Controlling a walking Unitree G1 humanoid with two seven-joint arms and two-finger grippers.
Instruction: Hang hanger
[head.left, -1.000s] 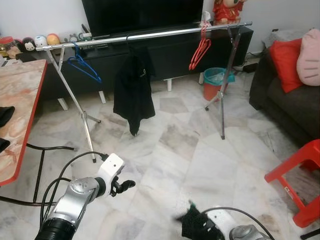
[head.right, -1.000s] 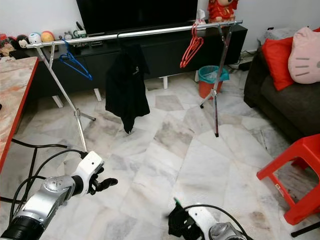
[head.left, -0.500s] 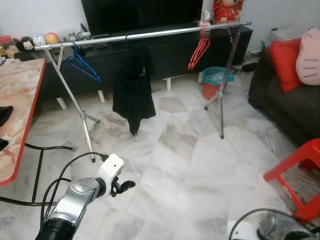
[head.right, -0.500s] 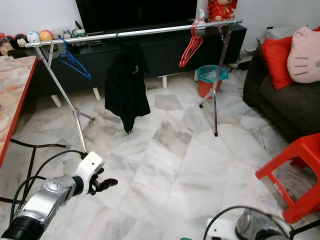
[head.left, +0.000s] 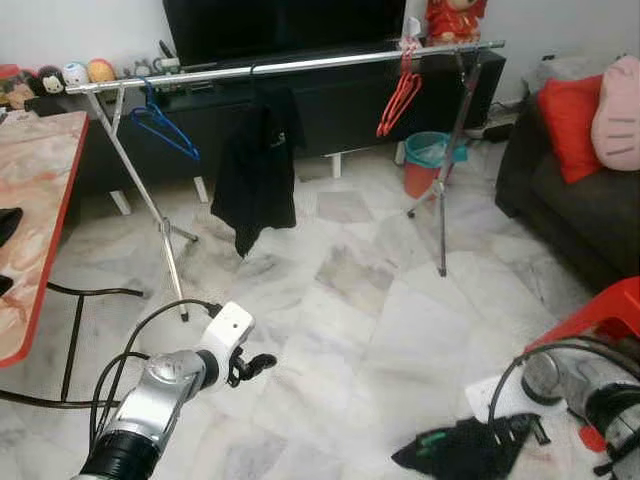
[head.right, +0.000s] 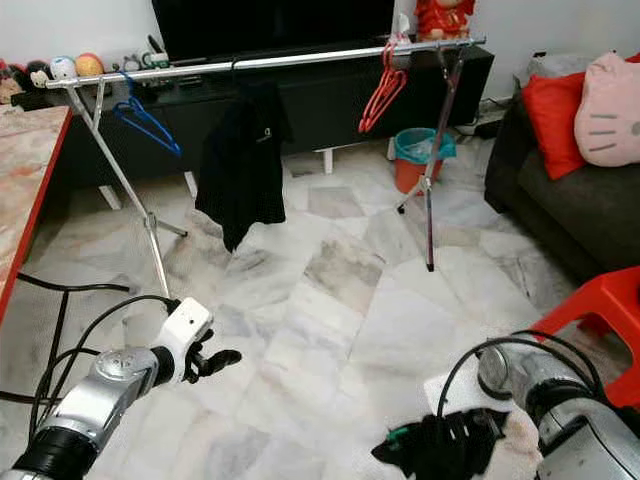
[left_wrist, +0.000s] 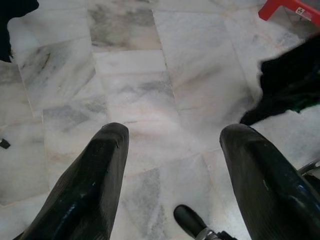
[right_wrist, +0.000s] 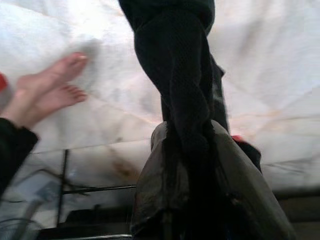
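Note:
A silver clothes rail (head.left: 300, 62) spans the room in front of the TV unit. On it hang a blue hanger (head.left: 165, 125), a black shirt (head.left: 255, 170) and red hangers (head.left: 400, 100). Low at the right, my right gripper (head.left: 520, 430) is shut on a black garment (head.left: 455, 450), which has a green hanger piece (head.left: 430, 438) showing at its edge. In the right wrist view the black cloth (right_wrist: 180, 90) runs out from between the closed fingers (right_wrist: 235, 180). My left gripper (head.left: 255, 365) is open above the marble floor, its fingers (left_wrist: 95, 170) wide apart with nothing between them.
A red-edged table (head.left: 30, 200) stands at the left with black metal legs under it. At the right are a dark sofa (head.left: 570, 200) and a red stool (head.left: 600, 320). A teal-lined bin (head.left: 430, 160) sits behind the rail's right leg. A person's bare feet (right_wrist: 45, 95) are on the floor.
My right arm has swung out to the right and the black garment now hangs from its gripper in plain view. The hanging black shirt has swayed to the left. The left arm has barely moved.

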